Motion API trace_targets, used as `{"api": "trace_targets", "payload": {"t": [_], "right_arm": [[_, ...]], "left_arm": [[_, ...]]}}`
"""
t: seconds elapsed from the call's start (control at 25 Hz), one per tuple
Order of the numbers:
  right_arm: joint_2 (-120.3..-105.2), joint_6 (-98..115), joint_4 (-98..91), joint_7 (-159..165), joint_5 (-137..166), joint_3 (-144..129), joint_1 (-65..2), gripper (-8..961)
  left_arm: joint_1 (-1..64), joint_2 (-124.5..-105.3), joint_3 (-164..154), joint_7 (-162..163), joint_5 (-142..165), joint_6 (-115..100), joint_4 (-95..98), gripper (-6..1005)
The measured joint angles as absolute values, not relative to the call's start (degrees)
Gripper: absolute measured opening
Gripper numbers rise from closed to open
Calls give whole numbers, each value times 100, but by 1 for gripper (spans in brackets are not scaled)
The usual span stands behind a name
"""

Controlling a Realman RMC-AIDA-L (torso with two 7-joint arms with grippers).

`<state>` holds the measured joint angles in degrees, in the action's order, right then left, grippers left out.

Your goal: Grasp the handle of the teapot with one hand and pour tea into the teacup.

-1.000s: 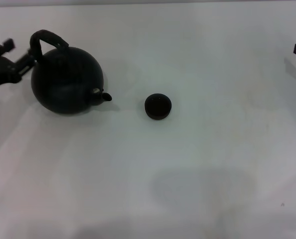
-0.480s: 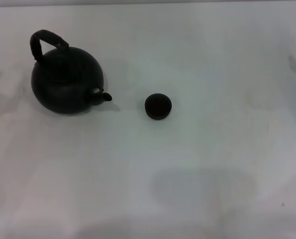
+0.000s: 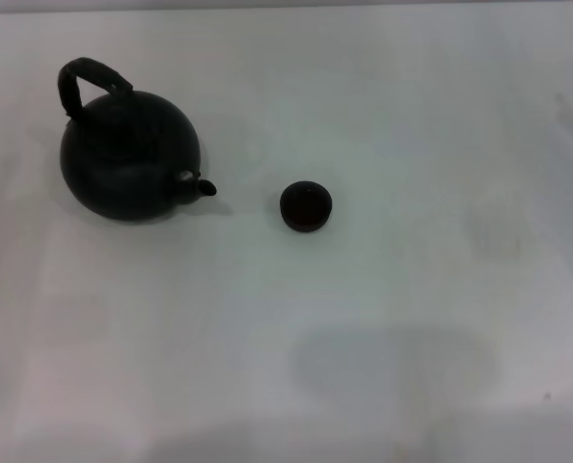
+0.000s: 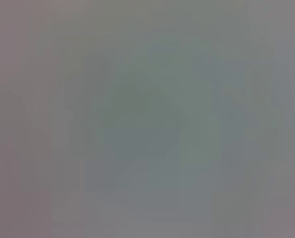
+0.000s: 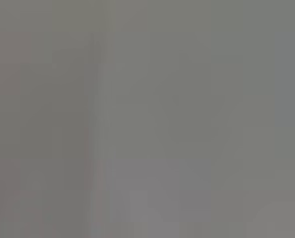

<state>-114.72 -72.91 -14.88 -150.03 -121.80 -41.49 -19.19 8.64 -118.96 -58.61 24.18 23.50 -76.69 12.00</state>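
Observation:
The round matte black teapot stands upright on the white table at the left of the head view, its short spout pointing right toward the teacup. Its arched dark handle loops over the pot's far left side. The small dark teacup stands on the table right of the spout, apart from it. Neither gripper shows in the head view. Both wrist views show only a plain grey blur, with no fingers and no objects.
The white table fills the head view. A faint grey shadow lies on it at the front centre-right. Nothing else stands on it.
The left gripper, which was beside the teapot's handle a second ago, has drawn back out of view to the left. The right gripper has left the right edge. Teapot and teacup have not moved.

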Motion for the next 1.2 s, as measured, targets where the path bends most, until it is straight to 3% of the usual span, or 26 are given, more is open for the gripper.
{"api": "trace_targets", "payload": {"t": [0.2, 1.2], "right_arm": [[-11489, -8270, -677, -15475, -12798, -3395, -1832, 876], [-11504, -8112, -335, -15562, -12871, -2775, -1720, 876]], "left_arm": [[974, -11861, -5787, 2183, 1828, -7645, 1189, 625], [1655, -11901, -4670, 2241, 1334, -7485, 461, 619]]}}
